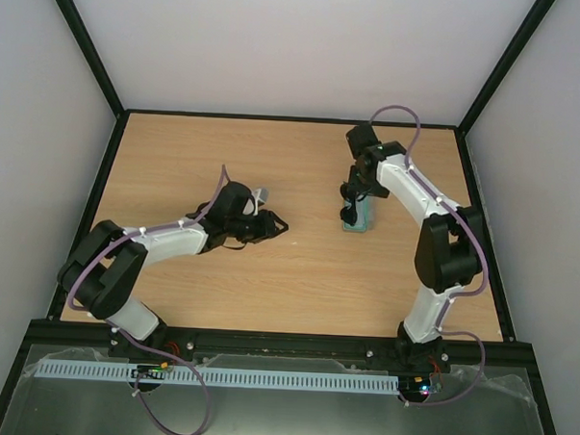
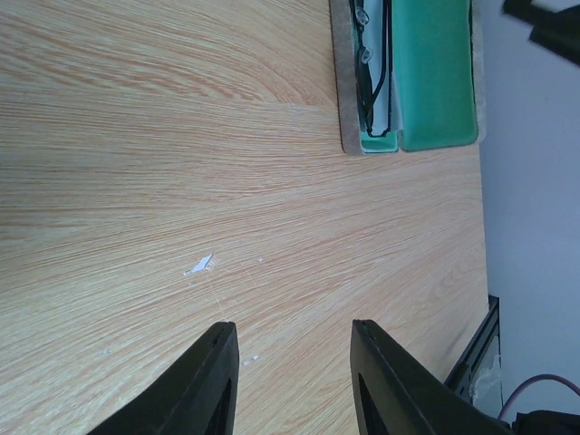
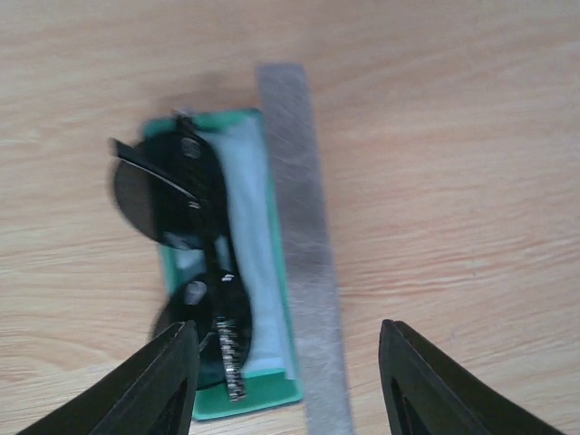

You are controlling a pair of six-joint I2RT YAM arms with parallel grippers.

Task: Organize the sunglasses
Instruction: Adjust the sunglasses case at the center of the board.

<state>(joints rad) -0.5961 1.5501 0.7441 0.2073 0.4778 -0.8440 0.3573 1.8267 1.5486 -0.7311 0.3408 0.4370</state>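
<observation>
The sunglasses (image 3: 177, 204), with round dark lenses and folded thin arms, lie inside the open case (image 3: 304, 236). The case is grey outside with green lining. A pale blue cloth (image 3: 249, 227) lies beside them in it. My right gripper (image 3: 288, 367) is open and empty, hovering just above the case's near end, its fingers either side of it. In the top view it (image 1: 351, 207) is over the case (image 1: 356, 221). My left gripper (image 2: 294, 349) is open and empty over bare wood, well away from the case (image 2: 435, 82). The sunglasses (image 2: 374, 86) show at the top of the left wrist view.
The wooden table (image 1: 297, 276) is fenced by a black frame, with white walls behind and at the sides. A small white fleck (image 2: 201, 265) lies on the wood ahead of my left gripper (image 1: 276, 227). The table's right edge (image 2: 480, 227) is well away from the case.
</observation>
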